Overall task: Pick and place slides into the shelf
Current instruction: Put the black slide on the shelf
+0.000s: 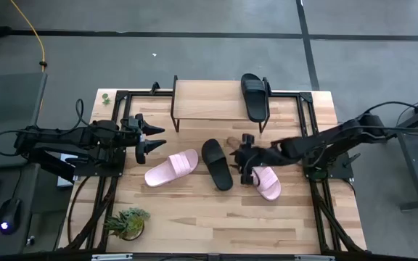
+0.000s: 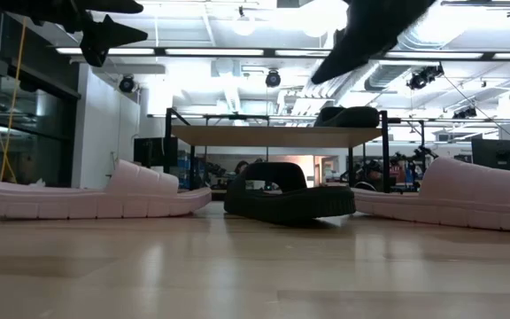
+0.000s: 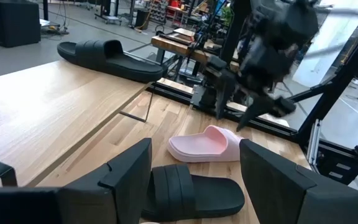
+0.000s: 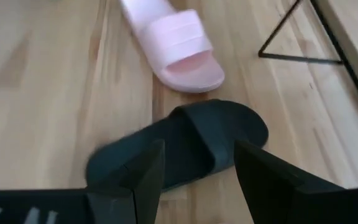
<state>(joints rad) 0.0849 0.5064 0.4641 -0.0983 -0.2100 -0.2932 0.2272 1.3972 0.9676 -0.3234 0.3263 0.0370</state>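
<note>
Counter (image 1: 216, 225) w/ shelf (image 1: 209, 101) at far edge; one black slide (image 1: 255, 96) already on shelf top. Right gripper (image 4: 194, 168), fingers half open, empty, hangs over black slide (image 4: 185, 146) on counter, strap betw. fingers. Likely light foam, flexible, matte; grip across strap/midsole. Two pink slides (image 1: 171, 167) (image 1: 266, 181) flank it, close, could get nudged. Left gripper (image 1: 153, 138) fingers half open, idle near shelf's left legs. Potted plant (image 1: 127, 221) well clear.
</note>
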